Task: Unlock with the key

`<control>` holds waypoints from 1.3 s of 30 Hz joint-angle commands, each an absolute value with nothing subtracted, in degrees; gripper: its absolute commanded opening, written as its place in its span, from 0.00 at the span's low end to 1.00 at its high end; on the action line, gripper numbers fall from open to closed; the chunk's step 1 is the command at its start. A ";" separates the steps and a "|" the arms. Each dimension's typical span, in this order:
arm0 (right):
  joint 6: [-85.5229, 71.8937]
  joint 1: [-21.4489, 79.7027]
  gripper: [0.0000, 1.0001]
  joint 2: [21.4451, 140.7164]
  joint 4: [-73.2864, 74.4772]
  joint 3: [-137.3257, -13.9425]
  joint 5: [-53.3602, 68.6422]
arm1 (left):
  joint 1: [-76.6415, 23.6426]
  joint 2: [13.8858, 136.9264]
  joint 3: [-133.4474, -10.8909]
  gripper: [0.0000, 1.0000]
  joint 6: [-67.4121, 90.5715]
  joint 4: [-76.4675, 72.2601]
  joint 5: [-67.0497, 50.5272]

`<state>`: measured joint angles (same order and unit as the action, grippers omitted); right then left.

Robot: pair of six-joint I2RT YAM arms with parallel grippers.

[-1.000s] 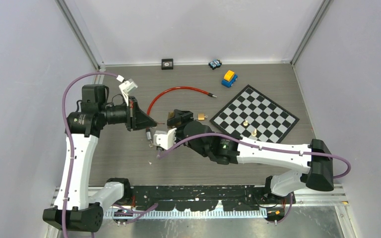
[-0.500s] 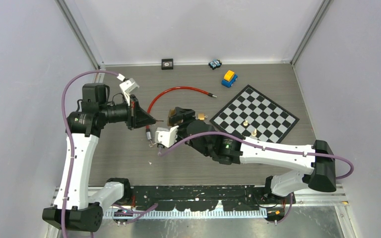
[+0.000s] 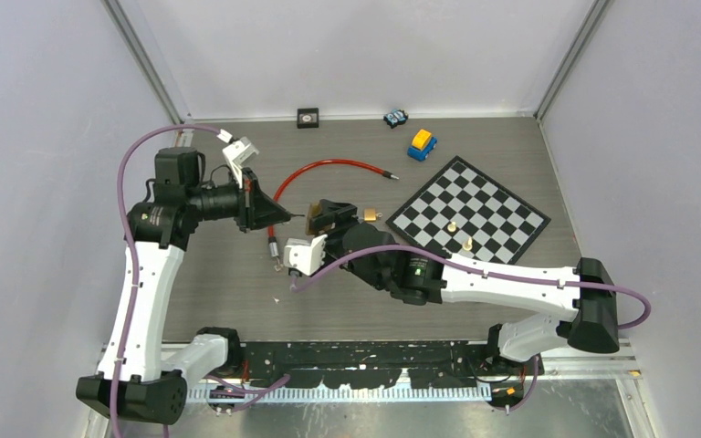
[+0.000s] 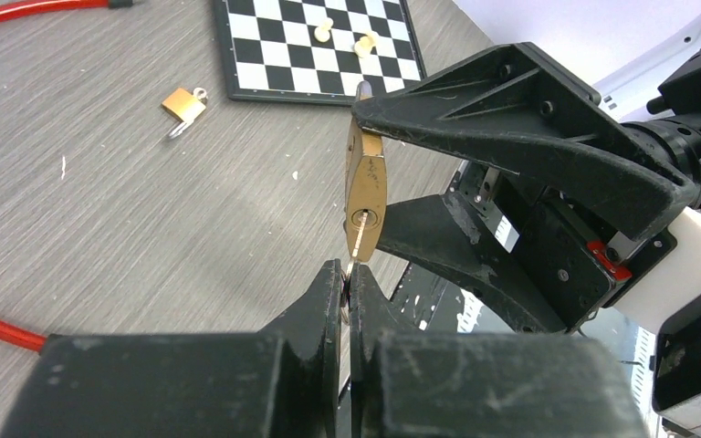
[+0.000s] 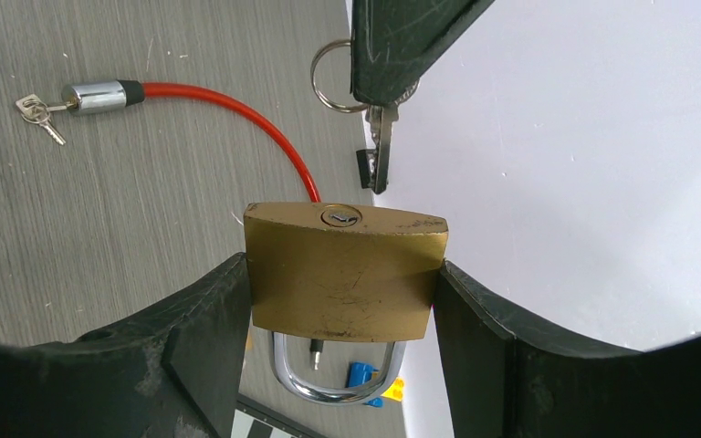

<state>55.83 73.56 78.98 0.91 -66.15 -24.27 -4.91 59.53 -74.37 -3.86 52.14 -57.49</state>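
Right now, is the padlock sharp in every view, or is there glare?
Right wrist view: padlock sharp, faint sheen only; key crisp against the bright wall. Left wrist view: sharp too. Top view: evenly lit, padlock too small to judge.

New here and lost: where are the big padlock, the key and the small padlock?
big padlock (image 5: 345, 274): right wrist view, brass body.
key (image 5: 380, 155): right wrist view, blade.
small padlock (image 4: 183, 103): left wrist view, brass body.

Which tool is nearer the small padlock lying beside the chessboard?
Right. The right tool, gripping the big brass padlock, is close beside the small padlock; the left tool, holding the key, is farther off.
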 commanded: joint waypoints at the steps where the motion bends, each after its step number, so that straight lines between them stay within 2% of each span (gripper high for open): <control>1: 56.96 74.17 0.01 75.30 -6.53 -70.72 -24.49 | -5.90 59.27 -74.67 0.00 -3.29 49.11 -56.99; 39: 58.18 74.28 0.01 75.15 -6.58 -69.96 -24.43 | -7.21 58.81 -74.46 0.00 -5.54 53.26 -57.67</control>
